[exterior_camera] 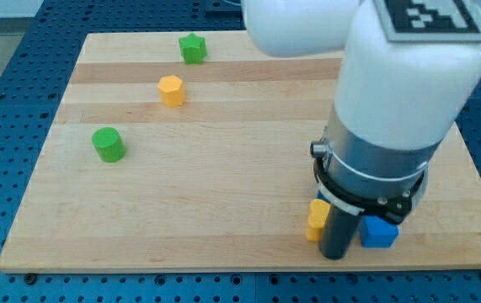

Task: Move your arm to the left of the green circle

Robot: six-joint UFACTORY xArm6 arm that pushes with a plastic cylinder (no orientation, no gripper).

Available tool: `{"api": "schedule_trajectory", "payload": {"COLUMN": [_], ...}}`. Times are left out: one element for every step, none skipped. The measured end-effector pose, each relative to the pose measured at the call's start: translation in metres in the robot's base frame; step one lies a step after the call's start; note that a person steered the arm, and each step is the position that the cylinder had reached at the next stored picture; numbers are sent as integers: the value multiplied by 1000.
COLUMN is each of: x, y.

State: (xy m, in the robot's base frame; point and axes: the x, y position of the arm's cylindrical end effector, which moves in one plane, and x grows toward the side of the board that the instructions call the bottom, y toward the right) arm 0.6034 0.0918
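Note:
The green circle point(109, 144) is a short green cylinder at the view's left side of the wooden board point(223, 185). My tip point(335, 255) is at the view's bottom right, far to the right of the green circle. It sits between a yellow block point(317, 220) on its left and a blue block point(380, 232) on its right, close to both. The white and grey arm body above hides part of the board's right side.
A yellow hexagon-like block point(172, 90) lies at the upper left. A green star-like block point(193, 48) sits near the board's top edge. The board's bottom edge runs just below my tip. A blue perforated table point(4, 168) surrounds the board.

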Motion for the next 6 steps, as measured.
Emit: {"api": "schedule_trajectory", "payload": {"x": [-17, 8, -19, -68, -86, -105], "y": [-3, -37, -153, -250, -316, -396]}}
